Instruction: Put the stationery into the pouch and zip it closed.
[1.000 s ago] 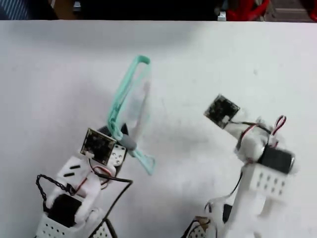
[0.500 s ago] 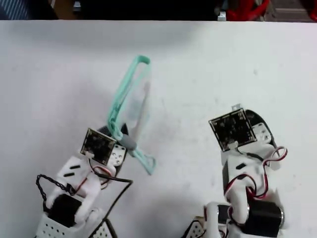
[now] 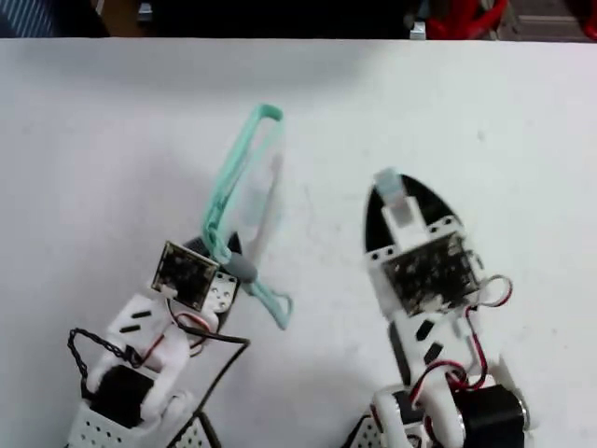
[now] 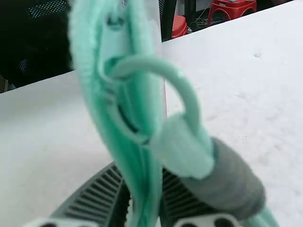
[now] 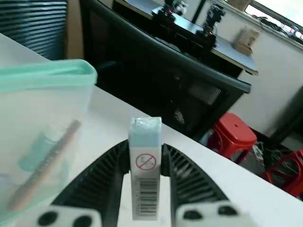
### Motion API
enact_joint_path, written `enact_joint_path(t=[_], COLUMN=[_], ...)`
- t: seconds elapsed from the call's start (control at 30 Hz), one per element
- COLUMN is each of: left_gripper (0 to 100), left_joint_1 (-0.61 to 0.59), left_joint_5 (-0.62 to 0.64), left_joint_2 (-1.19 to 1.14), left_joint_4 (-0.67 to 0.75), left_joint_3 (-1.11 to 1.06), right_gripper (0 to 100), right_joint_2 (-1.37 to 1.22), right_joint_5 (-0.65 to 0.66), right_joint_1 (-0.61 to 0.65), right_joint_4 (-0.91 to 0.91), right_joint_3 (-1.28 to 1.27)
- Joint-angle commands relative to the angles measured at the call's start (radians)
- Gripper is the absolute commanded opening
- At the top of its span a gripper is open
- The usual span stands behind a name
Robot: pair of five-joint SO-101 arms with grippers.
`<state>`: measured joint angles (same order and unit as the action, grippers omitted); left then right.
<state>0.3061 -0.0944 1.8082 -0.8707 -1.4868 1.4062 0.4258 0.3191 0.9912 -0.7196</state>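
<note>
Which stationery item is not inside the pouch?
The pale blue eraser, held in the right gripper; the pencil and a teal item sit inside the clear pouch.

Overhead plus wrist close-ups, pouch (image 3: 241,191) shared

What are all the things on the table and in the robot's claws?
pouch: one, clear with mint-green edge, upright, held by left gripper.
zipper pull: one, mint ring, grey end, by that gripper.
pencil: one, brown, inside pouch.
green thing: one, inside pouch, too blurry to name.
eraser: one, pale blue, white sleeve, in right gripper.
table: one, white.
left gripper: shut on pouch.
right gripper: shut on eraser.
</note>
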Motion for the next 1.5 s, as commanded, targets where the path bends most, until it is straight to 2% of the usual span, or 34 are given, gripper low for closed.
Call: enact_joint_path(t=[0.0, 0.23, 0.47, 0.6, 0.77, 0.83, 0.93, 1.03, 1.13, 1.3, 1.47], left_gripper=[3, 3, 3, 3, 3, 3, 3, 3, 3, 3, 3], left_joint_1=[0.018, 0.018, 0.018, 0.018, 0.016, 0.015, 0.012, 0.016, 0.016, 0.016, 0.016], left_joint_5=[-0.009, -0.009, -0.009, -0.009, -0.009, -0.009, -0.009, -0.009, -0.009, -0.009, -0.009], left_joint_2=[0.012, 0.012, 0.012, 0.012, 0.012, 0.012, 0.012, 0.012, 0.012, 0.012, 0.012], left_joint_4=[0.028, 0.028, 0.029, 0.029, 0.029, 0.029, 0.029, 0.029, 0.029, 0.029, 0.029], left_joint_3=[0.006, 0.006, 0.006, 0.006, 0.006, 0.006, 0.006, 0.006, 0.006, 0.006, 0.006], right_gripper=[1.7, 1.7, 1.7, 1.7, 1.7, 1.7, 1.7, 1.7, 1.7, 1.7, 1.7], right_joint_2=[0.004, -0.084, -0.518, -0.742, -0.980, -1.047, -1.106, -1.115, -1.113, -1.058, -1.035], right_joint_5=[-0.008, -0.009, -0.184, -0.199, -0.209, -0.215, -0.296, -0.370, -0.385, -0.385, -0.384], right_joint_1=[0.094, 0.246, 0.312, 0.337, 0.329, 0.314, 0.274, 0.199, 0.168, 0.188, 0.249], right_joint_4=[-0.025, -0.068, -0.002, -0.004, -0.048, -0.068, -0.061, -0.071, -0.090, -0.107, -0.237], right_joint_3=[0.084, 0.215, 0.586, 0.809, 0.959, 0.962, 0.954, 0.910, 0.848, 0.749, 0.623])
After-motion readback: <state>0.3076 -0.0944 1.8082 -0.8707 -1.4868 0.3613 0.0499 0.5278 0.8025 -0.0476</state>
